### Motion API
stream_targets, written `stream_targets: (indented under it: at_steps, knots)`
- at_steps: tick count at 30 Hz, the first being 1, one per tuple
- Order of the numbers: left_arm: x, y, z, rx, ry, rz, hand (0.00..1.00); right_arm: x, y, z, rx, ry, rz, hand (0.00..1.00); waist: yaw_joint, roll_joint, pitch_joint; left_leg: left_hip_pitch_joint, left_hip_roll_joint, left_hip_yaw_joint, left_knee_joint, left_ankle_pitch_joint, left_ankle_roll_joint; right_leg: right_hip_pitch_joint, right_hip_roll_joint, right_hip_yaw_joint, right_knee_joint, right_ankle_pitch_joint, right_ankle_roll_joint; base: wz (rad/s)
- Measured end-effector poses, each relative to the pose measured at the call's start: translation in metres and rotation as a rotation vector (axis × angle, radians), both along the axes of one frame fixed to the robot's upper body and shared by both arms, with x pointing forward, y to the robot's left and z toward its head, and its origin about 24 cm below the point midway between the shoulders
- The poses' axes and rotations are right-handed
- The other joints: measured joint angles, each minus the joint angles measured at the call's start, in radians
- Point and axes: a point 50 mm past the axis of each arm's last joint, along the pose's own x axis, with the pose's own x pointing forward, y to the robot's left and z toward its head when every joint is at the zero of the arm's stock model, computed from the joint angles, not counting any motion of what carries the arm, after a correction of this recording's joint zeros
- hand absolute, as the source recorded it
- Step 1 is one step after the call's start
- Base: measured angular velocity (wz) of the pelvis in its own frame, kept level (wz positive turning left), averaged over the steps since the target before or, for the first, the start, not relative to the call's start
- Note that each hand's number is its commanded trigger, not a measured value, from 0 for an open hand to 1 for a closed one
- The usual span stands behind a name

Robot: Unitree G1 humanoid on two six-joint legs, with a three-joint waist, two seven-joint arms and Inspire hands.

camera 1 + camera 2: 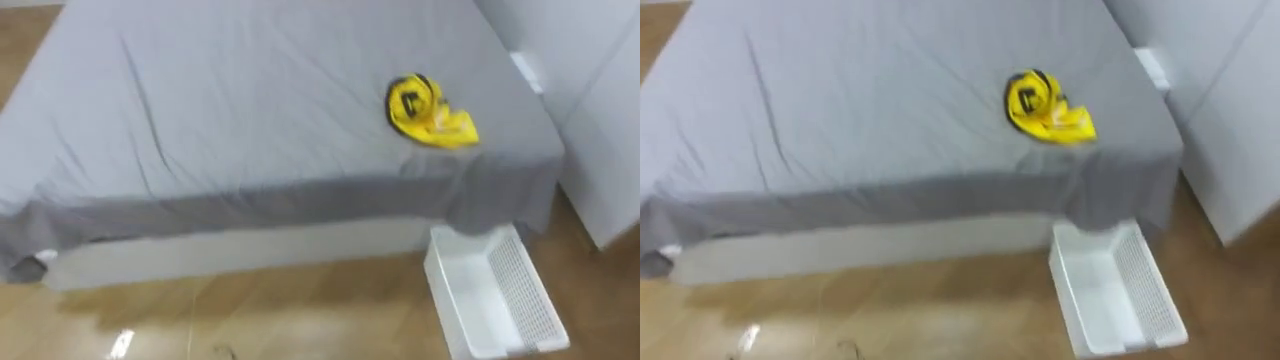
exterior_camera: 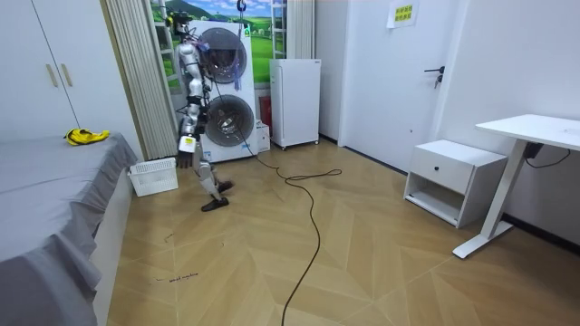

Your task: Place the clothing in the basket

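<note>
The yellow garment [image 1: 428, 112] lies in the open on the grey bed [image 1: 250, 90] with bare sheet all round, the open-topped white basket [image 1: 525, 290] stands on the floor beside the bed's corner, and a white wardrobe [image 1: 585, 60] closes off the right.

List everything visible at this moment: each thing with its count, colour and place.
garment: one, yellow and black, crumpled on the bed near its corner
basket: one, white, on the floor at that corner
bed: one, grey sheet, white base
washing machines: two, white, stacked against the far wall
fridge: one, white, beside the machines
nightstand: one, white, the room view's right
desk: one, white, beside the nightstand
door: one, white, far right wall
wardrobe: one, white, behind the bed
curtain: one, pale, beside the wardrobe
floor: wooden
hand: one, dark, low beside the robot, which stands between basket and machines
</note>
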Motion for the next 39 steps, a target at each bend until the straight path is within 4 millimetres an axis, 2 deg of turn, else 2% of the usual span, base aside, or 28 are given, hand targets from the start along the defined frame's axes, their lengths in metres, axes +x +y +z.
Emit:
stream_targets:
  at_steps: [2, 3, 4, 5, 6, 7, 8, 9, 10, 11, 12, 13, 14, 15, 16, 17, 18, 19, 22, 24, 25, 26, 27, 29, 31, 34, 36, 39]
  knots:
    - [0.006, -0.006, 0.000, -0.009, -0.010, -0.044, 0.00, 0.011, 0.001, 0.004, -0.004, -0.049, 0.012, 0.00, -0.011, 0.003, 0.0031, 0.067, 0.012, -0.026, -0.048, -0.013, -0.009, -0.066, 0.033, -0.007, -0.212, 0.007, -0.007, 0.64]
    - [0.006, -0.011, 0.000, -0.018, -0.011, -0.068, 0.00, 0.017, 0.001, 0.006, -0.019, -0.074, 0.018, 0.00, -0.010, 0.004, 0.0030, 0.118, 0.018, -0.032, -0.084, -0.023, -0.018, -0.088, 0.037, -0.009, -0.382, 0.062, -0.006, 0.46]
    - [0.007, -0.014, -0.001, -0.025, -0.009, -0.076, 0.00, 0.019, 0.000, 0.007, -0.028, -0.079, 0.014, 0.00, -0.010, 0.010, 0.0034, 0.144, 0.028, -0.034, -0.100, -0.030, -0.024, -0.098, 0.038, -0.020, -0.434, 0.128, -0.011, 0.59]
    - [0.004, -0.016, -0.002, -0.031, -0.001, -0.087, 0.00, 0.021, -0.001, 0.008, -0.049, -0.088, 0.005, 0.00, -0.006, 0.021, 0.0018, 0.188, 0.049, -0.037, -0.114, -0.042, -0.042, -0.101, 0.044, -0.044, -0.524, 0.233, -0.025, 0.37]
    - [0.000, -0.014, -0.002, -0.027, 0.008, -0.085, 0.00, 0.027, -0.001, 0.009, -0.062, -0.111, 0.002, 0.00, 0.012, 0.021, 0.0027, 0.215, 0.064, -0.032, -0.112, -0.060, -0.069, -0.108, 0.061, -0.053, -0.570, 0.310, -0.062, 0.19]
    - [-0.010, -0.011, -0.003, -0.020, 0.032, -0.077, 0.00, 0.035, -0.002, 0.012, -0.076, -0.136, 0.007, 0.00, 0.020, 0.024, -0.0075, 0.225, 0.084, -0.027, -0.091, -0.081, -0.102, -0.103, 0.079, -0.050, -0.544, 0.329, -0.081, -0.10]
    - [-0.016, -0.010, -0.003, -0.021, 0.044, -0.072, 0.00, 0.040, -0.003, 0.014, -0.091, -0.155, 0.013, 0.00, 0.023, 0.037, -0.0073, 0.234, 0.097, -0.021, -0.088, -0.088, -0.123, -0.098, 0.094, -0.058, -0.519, 0.326, -0.092, -0.21]
    - [-0.028, -0.008, -0.004, -0.023, 0.067, -0.048, 0.00, 0.054, -0.005, 0.021, -0.124, -0.208, 0.026, 0.00, 0.031, 0.055, -0.0009, 0.254, 0.122, -0.011, -0.090, -0.083, -0.147, -0.096, 0.111, -0.065, -0.464, 0.288, -0.102, -0.14]
    - [-0.030, -0.007, -0.004, -0.024, 0.072, -0.038, 0.00, 0.061, -0.005, 0.024, -0.138, -0.236, 0.032, 0.00, 0.034, 0.058, 0.0013, 0.261, 0.128, -0.009, -0.088, -0.075, -0.164, -0.097, 0.112, -0.066, -0.438, 0.263, -0.105, 0.00]
    - [-0.032, -0.006, -0.004, -0.029, 0.072, -0.030, 0.00, 0.071, -0.008, 0.032, -0.161, -0.288, 0.024, 0.00, 0.029, 0.060, 0.0040, 0.272, 0.136, -0.005, -0.083, -0.053, -0.201, -0.097, 0.109, -0.064, -0.392, 0.222, -0.111, 0.24]
    - [-0.032, -0.006, -0.003, -0.028, 0.063, -0.031, 0.00, 0.082, -0.010, 0.040, -0.178, -0.336, 0.014, 0.00, 0.021, 0.058, 0.0076, 0.286, 0.139, -0.004, -0.069, -0.026, -0.215, -0.097, 0.101, -0.067, -0.336, 0.187, -0.115, 0.22]
    - [-0.030, -0.004, -0.001, -0.019, 0.044, -0.035, 0.00, 0.089, -0.010, 0.045, -0.184, -0.368, 0.018, 0.00, 0.019, 0.044, 0.0160, 0.300, 0.139, -0.004, -0.028, -0.003, -0.209, -0.102, 0.097, -0.098, -0.265, 0.157, -0.118, 0.05]
    - [-0.033, -0.002, -0.001, -0.014, 0.044, -0.029, 0.00, 0.094, -0.009, 0.047, -0.180, -0.385, 0.019, 0.00, 0.020, 0.041, 0.0178, 0.302, 0.146, -0.003, 0.011, -0.002, -0.209, -0.103, 0.100, -0.123, -0.268, 0.139, -0.118, -0.41]
    - [-0.041, 0.006, 0.001, 0.006, 0.054, -0.019, 0.00, 0.104, -0.002, 0.053, -0.168, -0.429, 0.029, 0.00, 0.032, 0.035, 0.0015, 0.267, 0.156, 0.019, 0.128, -0.002, -0.210, -0.057, 0.116, -0.129, -0.345, 0.102, -0.137, -0.76]
    - [-0.048, 0.008, 0.001, 0.011, 0.067, 0.000, 0.00, 0.110, -0.002, 0.059, -0.181, -0.461, 0.055, 0.00, 0.039, 0.038, 0.0019, 0.216, 0.178, 0.028, 0.280, 0.021, -0.208, -0.026, 0.138, -0.132, -0.358, 0.091, -0.153, -0.74]
    - [-0.048, 0.009, 0.002, 0.015, 0.066, 0.011, 0.00, 0.110, -0.002, 0.059, -0.186, -0.463, 0.065, 0.00, 0.033, 0.036, 0.0012, 0.189, 0.190, 0.028, 0.348, 0.042, -0.206, -0.006, 0.146, -0.131, -0.374, 0.090, -0.154, -0.27]
    - [-0.045, 0.009, 0.002, 0.018, 0.055, 0.015, 0.00, 0.108, -0.001, 0.059, -0.197, -0.460, 0.073, 0.00, 0.008, 0.026, 0.0030, 0.136, 0.203, 0.029, 0.434, 0.044, -0.204, 0.041, 0.151, -0.129, -0.418, 0.089, -0.154, 0.13]
    - [-0.042, 0.008, 0.002, 0.012, 0.044, 0.015, 0.00, 0.106, 0.000, 0.059, -0.201, -0.460, 0.077, 0.00, 0.001, 0.015, 0.0103, 0.090, 0.203, 0.038, 0.461, 0.018, -0.185, 0.087, 0.151, -0.117, -0.461, 0.093, -0.148, 0.13]
    - [-0.035, 0.007, 0.004, 0.020, 0.014, 0.020, 0.00, 0.107, 0.000, 0.062, -0.229, -0.469, 0.094, 0.00, 0.006, 0.007, 0.0097, -0.036, 0.200, 0.065, 0.421, -0.065, -0.180, 0.146, 0.149, -0.071, -0.519, 0.100, -0.136, -0.33]
    - [-0.030, 0.006, 0.004, 0.025, 0.001, 0.020, 0.00, 0.112, 0.002, 0.069, -0.244, -0.502, 0.098, 0.00, 0.017, 0.005, 0.0095, -0.111, 0.190, 0.066, 0.306, -0.081, -0.177, 0.154, 0.141, -0.027, -0.531, 0.105, -0.127, -0.64]
    - [-0.031, 0.005, 0.004, 0.030, 0.003, 0.022, 0.00, 0.116, 0.003, 0.072, -0.248, -0.523, 0.105, 0.00, 0.021, 0.002, 0.0102, -0.143, 0.181, 0.065, 0.196, -0.067, -0.184, 0.159, 0.137, 0.000, -0.539, 0.106, -0.116, -0.66]
    - [-0.033, 0.006, 0.004, 0.032, 0.009, 0.024, 0.00, 0.117, 0.004, 0.073, -0.253, -0.528, 0.112, 0.00, 0.025, 0.001, 0.0074, -0.159, 0.180, 0.069, 0.163, -0.021, -0.161, 0.162, 0.134, 0.010, -0.543, 0.106, -0.111, -0.70]
    - [-0.042, 0.007, 0.004, 0.041, 0.030, 0.030, 0.00, 0.117, 0.007, 0.073, -0.265, -0.529, 0.129, 0.00, 0.035, 0.003, -0.0119, -0.157, 0.171, 0.062, 0.113, 0.048, -0.143, 0.163, 0.124, 0.030, -0.546, 0.103, -0.094, -0.61]
    - [-0.048, 0.008, 0.003, 0.050, 0.053, 0.042, 0.00, 0.116, 0.007, 0.078, -0.282, -0.550, 0.135, 0.00, 0.027, -0.002, -0.0164, -0.110, 0.142, 0.062, 0.043, 0.067, -0.133, 0.185, 0.110, 0.036, -0.578, 0.113, -0.074, -0.27]
    - [-0.053, 0.007, 0.002, 0.050, 0.077, 0.046, 0.00, 0.117, 0.006, 0.082, -0.312, -0.571, 0.145, 0.00, 0.016, -0.006, -0.0165, -0.079, 0.114, 0.063, -0.001, 0.078, -0.126, 0.196, 0.102, 0.037, -0.604, 0.116, -0.063, 0.02]
    - [-0.053, 0.007, 0.002, 0.051, 0.080, 0.048, 0.00, 0.121, 0.007, 0.087, -0.331, -0.598, 0.140, 0.00, 0.014, -0.009, -0.0127, -0.081, 0.106, 0.061, -0.019, 0.080, -0.124, 0.197, 0.092, 0.032, -0.616, 0.115, -0.058, 0.01]
    - [-0.044, 0.007, 0.001, 0.045, 0.076, 0.042, 0.00, 0.123, 0.005, 0.090, -0.360, -0.611, 0.128, 0.00, 0.016, -0.011, -0.0038, -0.083, 0.101, 0.058, -0.023, 0.080, -0.123, 0.196, 0.088, 0.030, -0.616, 0.111, -0.053, 0.07]
    - [-0.038, 0.007, -0.002, 0.034, 0.089, 0.036, 0.00, 0.130, 0.007, 0.098, -0.408, -0.645, 0.160, 0.00, 0.017, -0.010, -0.0017, -0.086, 0.097, 0.055, -0.036, 0.081, -0.122, 0.191, 0.086, 0.030, -0.624, 0.110, -0.051, 0.00]
